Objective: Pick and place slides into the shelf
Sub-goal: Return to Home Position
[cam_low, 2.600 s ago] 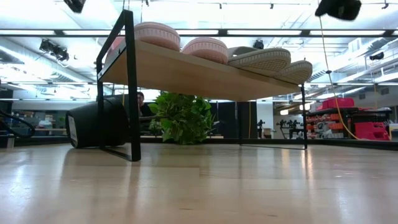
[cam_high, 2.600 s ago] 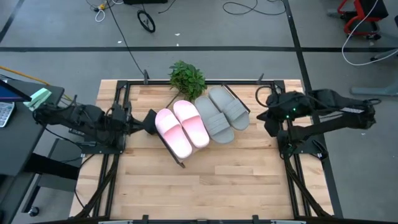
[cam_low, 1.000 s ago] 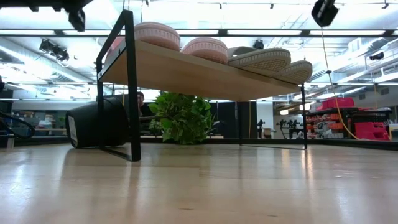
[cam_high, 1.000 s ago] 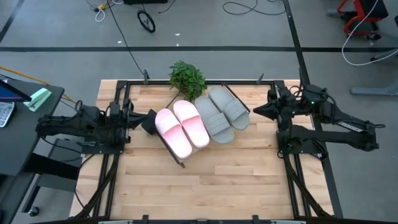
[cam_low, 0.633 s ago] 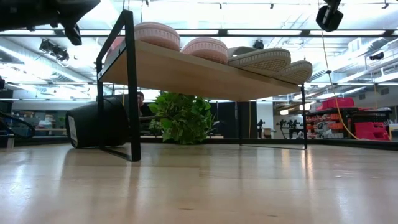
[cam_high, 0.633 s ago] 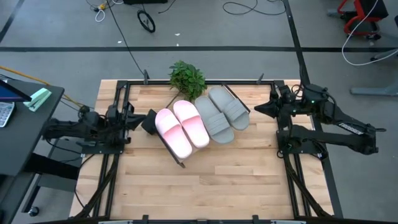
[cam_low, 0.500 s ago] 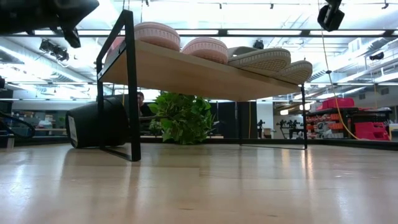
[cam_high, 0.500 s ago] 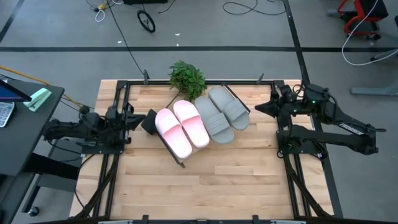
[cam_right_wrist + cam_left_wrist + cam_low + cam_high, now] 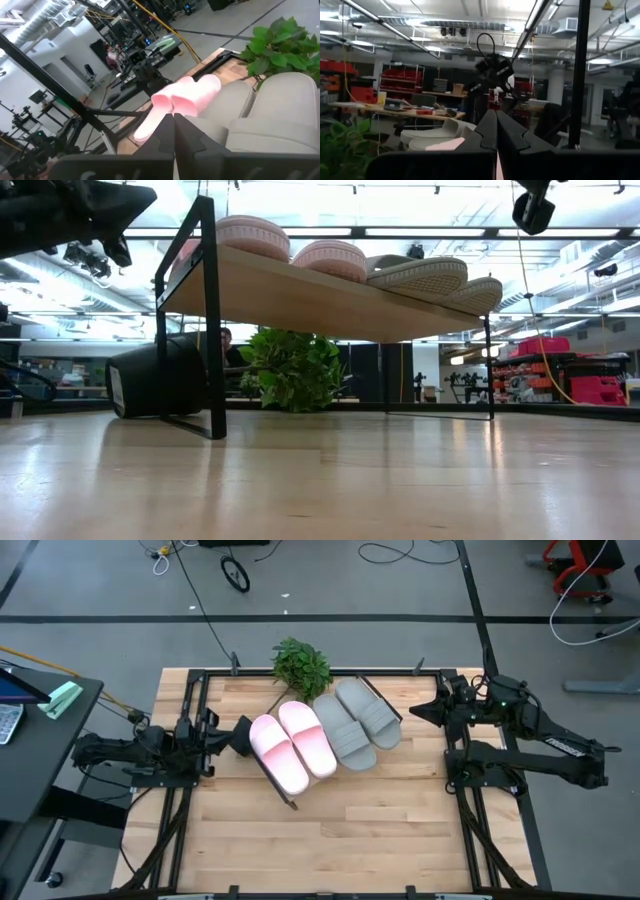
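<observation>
Holding left tool (image 9: 496, 114) and right tool (image 9: 173, 117) pinched together, flanking the shelf (image 9: 300, 295) of slides (image 9: 292, 755) on wooden desk (image 9: 350, 840).

Legible text, brands, numbers, signs: 0 found in any view. White label (image 9: 116, 388) on side of dark pot (image 9: 160, 375) lying beneath the shelf (image 9: 300, 295): print too small to read. Pale marking (image 9: 563, 742) along right arm (image 9: 545, 732), high view: lettering-like, illegible. Distant room fixtures and racks: nothing readable.
</observation>
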### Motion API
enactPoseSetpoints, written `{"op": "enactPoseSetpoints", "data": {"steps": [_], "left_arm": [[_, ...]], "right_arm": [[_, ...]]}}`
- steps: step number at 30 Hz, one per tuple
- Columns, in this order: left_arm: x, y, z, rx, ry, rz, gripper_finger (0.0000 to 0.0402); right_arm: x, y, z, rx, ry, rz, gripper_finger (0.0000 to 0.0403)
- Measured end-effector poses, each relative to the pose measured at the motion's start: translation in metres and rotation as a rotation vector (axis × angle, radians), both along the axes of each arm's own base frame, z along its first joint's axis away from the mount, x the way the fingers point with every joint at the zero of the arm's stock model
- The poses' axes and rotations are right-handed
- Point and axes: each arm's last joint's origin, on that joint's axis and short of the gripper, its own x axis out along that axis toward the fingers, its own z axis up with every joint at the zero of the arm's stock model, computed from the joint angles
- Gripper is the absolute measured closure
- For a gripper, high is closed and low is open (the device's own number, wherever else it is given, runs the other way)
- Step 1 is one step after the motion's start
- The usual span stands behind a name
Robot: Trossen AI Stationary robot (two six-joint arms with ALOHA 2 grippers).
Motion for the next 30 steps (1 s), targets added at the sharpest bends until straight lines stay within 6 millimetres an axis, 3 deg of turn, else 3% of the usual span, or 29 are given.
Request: {"op": "enactPoseSetpoints", "data": {"steps": [10,19,26,30], "left_arm": [[0.006,-0.002,-0.015,0.047,0.170,-0.042,0.0400],[0.008,-0.006,-0.035,0.030,0.365,-0.186,0.0397],[0.009,-0.006,-0.035,-0.025,0.362,-0.207,0.0399],[0.008,-0.006,-0.034,-0.086,0.353,-0.222,0.0389]], "right_arm": [[0.000,-0.001,-0.002,-0.095,0.035,-0.013,0.0400],[0.000,-0.001,-0.003,-0.095,0.042,-0.018,0.0401],[-0.003,0.000,-0.005,-0.118,0.063,-0.012,0.0397],[-0.014,0.005,-0.005,-0.169,0.064,-0.003,0.0400]]}}
